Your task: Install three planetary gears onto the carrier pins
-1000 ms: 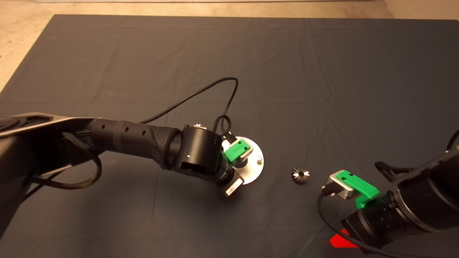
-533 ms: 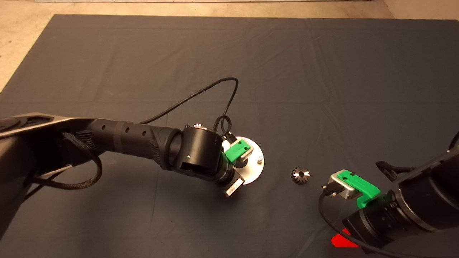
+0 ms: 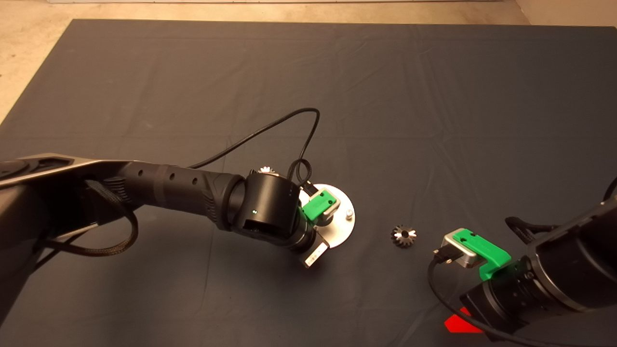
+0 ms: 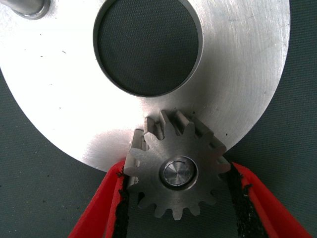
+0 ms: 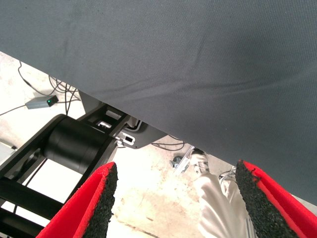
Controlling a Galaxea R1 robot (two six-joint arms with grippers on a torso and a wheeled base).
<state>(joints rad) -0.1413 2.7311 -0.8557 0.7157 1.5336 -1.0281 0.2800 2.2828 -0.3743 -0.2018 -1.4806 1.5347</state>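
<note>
Left end effector [image 4: 176, 198] releasing one planetary gear [image 4: 177, 168] between its black pads [image 4: 237, 196], fingers part open on both sides. Gear sitting on a carrier pin [image 4: 178, 173], pin tip showing through the centre hole, at the rim of the round metal disc [image 4: 64, 99] beside its large centre hole. Second carrier pin [image 3: 348, 212] standing bare on the disc's far side. Another planetary gear [image 3: 404, 235] lying on the dark mat [image 3: 434, 96] of the table, between disc and right end effector [image 5: 176, 198]. Third gear [image 3: 266, 170] peeking out behind the left wrist. Right end effector idling at the mat's near right, fingers spread wide, holding nothing, with a person's leg [image 5: 218, 203] showing beyond the mat edge.
</note>
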